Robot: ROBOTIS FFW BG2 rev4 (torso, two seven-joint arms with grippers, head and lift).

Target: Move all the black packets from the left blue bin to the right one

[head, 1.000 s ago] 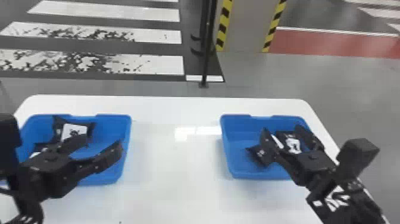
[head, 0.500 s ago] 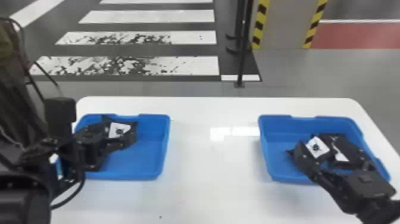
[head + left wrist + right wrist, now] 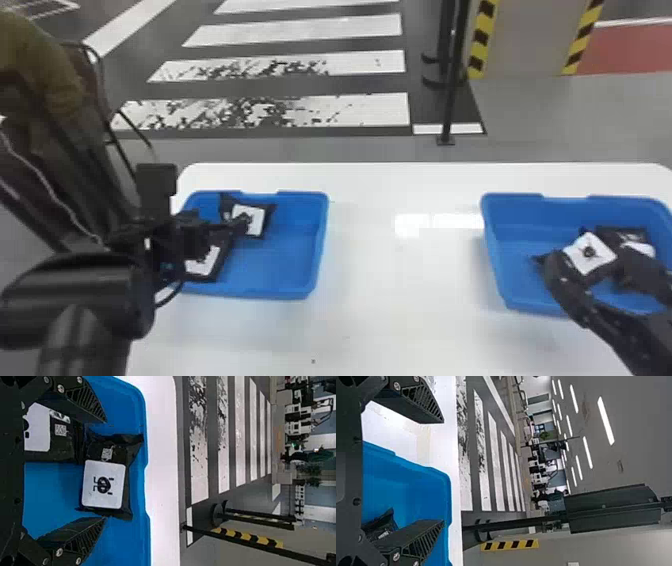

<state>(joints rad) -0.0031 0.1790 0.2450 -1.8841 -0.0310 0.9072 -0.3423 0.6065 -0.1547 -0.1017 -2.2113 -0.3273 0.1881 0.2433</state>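
My left gripper [image 3: 227, 235] is over the left blue bin [image 3: 280, 295]. One black packet [image 3: 256, 220] lies by that bin's back wall, another [image 3: 202, 265] nearer its front left. Seen from the left wrist, my left gripper [image 3: 105, 469] stands open above the white-labelled packet [image 3: 104, 481]; a second packet [image 3: 63, 447] lies beside it, partly behind a finger. Over the right blue bin [image 3: 520, 305] is my right gripper [image 3: 595, 280]. Packets [image 3: 590, 254] lie there, partly covered by its fingers. In the right wrist view my right gripper [image 3: 443, 471] is open, with a packet [image 3: 379, 524] behind one finger.
Both bins stand on a white table [image 3: 390, 310], with a stretch of tabletop between them. A dark pole [image 3: 450, 100] rises from the floor behind the table. A chair frame [image 3: 107, 100] is beyond the table's left end.
The head view has swung left. Relative to its bin, my left gripper has shifted left, near the packets. My right gripper has drawn slightly toward the near side of the right bin.
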